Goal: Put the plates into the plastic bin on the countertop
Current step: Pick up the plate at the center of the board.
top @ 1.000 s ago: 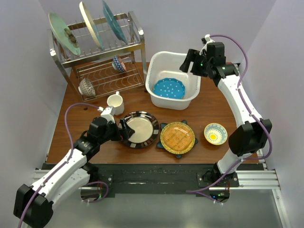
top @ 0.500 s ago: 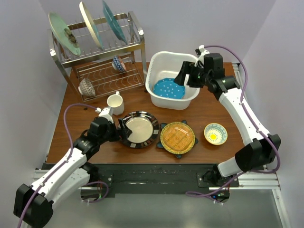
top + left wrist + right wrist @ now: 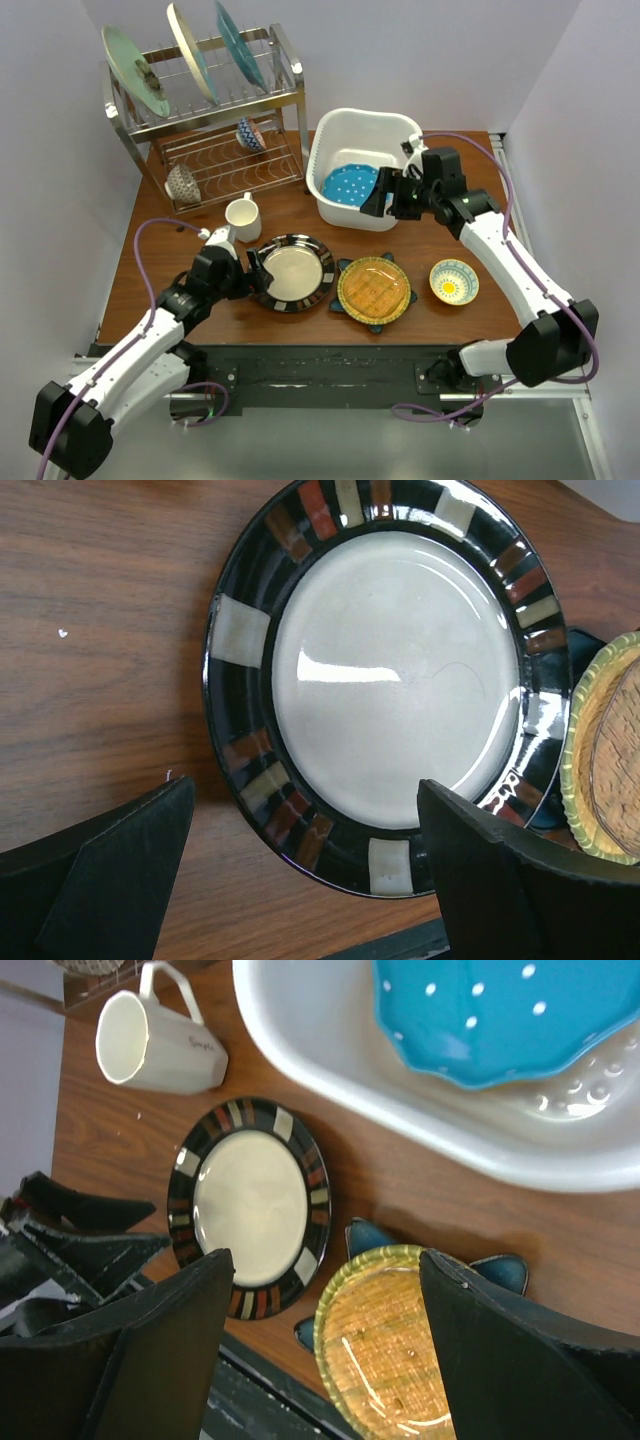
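Light is bright, even and diffuse, falling from overhead in all three views. Shadows on the table (image 3: 460,225) are soft and short, with a faint band under the near wall of the bin (image 3: 330,1050). In the left wrist view, white streaks of glare cross the black-rimmed plate (image 3: 400,680) and its glossy rim. The amber plate (image 3: 385,1350) carries small glints. Both wrist views show their own fingers (image 3: 110,880) as near-black, soft-edged shapes. The top view is sharp throughout.

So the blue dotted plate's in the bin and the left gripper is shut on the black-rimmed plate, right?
Not shut: the left wrist view shows the left gripper open at the black-rimmed plate. The blue dotted plate is in the bin.
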You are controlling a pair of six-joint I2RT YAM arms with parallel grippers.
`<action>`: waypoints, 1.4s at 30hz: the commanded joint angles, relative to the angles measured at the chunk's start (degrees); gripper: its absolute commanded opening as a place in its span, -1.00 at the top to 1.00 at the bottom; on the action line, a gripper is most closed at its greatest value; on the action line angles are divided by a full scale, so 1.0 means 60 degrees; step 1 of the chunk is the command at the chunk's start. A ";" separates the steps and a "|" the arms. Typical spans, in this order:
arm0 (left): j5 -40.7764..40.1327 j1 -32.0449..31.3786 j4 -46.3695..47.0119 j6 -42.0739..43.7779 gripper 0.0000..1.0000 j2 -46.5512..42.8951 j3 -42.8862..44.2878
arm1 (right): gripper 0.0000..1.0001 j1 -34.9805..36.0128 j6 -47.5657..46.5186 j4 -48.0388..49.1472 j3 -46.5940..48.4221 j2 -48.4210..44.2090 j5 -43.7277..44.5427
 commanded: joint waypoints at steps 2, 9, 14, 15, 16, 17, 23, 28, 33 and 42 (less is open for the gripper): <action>-0.0242 -0.0022 0.0156 -0.0209 -0.95 0.0257 0.0372 | -0.55 0.0275 0.0346 0.0563 -0.0578 -0.0596 -0.0603; -0.0110 -0.0022 0.0478 -0.0268 -0.93 0.0565 0.0211 | -0.50 0.0699 0.0888 0.1676 -0.1852 -0.0422 -0.0897; -0.0080 -0.0022 0.0698 -0.0341 -0.77 0.0507 0.0050 | -0.47 0.1022 0.1093 0.2115 -0.2146 -0.0085 -0.0838; -0.0167 -0.0036 0.0713 -0.0399 -0.74 0.0449 0.0020 | -0.47 0.1139 0.1108 0.2217 -0.2205 -0.0011 -0.0838; -0.0197 -0.0022 0.0771 -0.0429 -0.68 0.0376 -0.0067 | -0.47 0.1183 0.1137 0.2277 -0.2234 0.0120 -0.0838; -0.0198 -0.0022 0.0829 -0.0443 -0.65 0.0288 -0.0126 | -0.47 0.1227 0.1166 0.2321 -0.2264 0.0150 -0.0809; -0.0124 -0.0022 0.1079 -0.0517 -0.44 0.0463 -0.0273 | -0.46 0.1418 0.1254 0.2657 -0.2513 0.0370 -0.0765; -0.0080 -0.0022 0.1342 -0.0619 -0.38 0.0653 -0.0419 | -0.46 0.1477 0.1313 0.2775 -0.2762 0.0429 -0.0779; -0.0109 -0.0022 0.1402 -0.0692 -0.36 0.0770 -0.0493 | -0.46 0.1477 0.1298 0.2848 -0.2952 0.0458 -0.0794; -0.0491 -0.0022 0.1079 -0.0766 -0.58 0.0082 -0.0580 | -0.46 0.1506 0.1371 0.3126 -0.3143 0.0560 -0.0867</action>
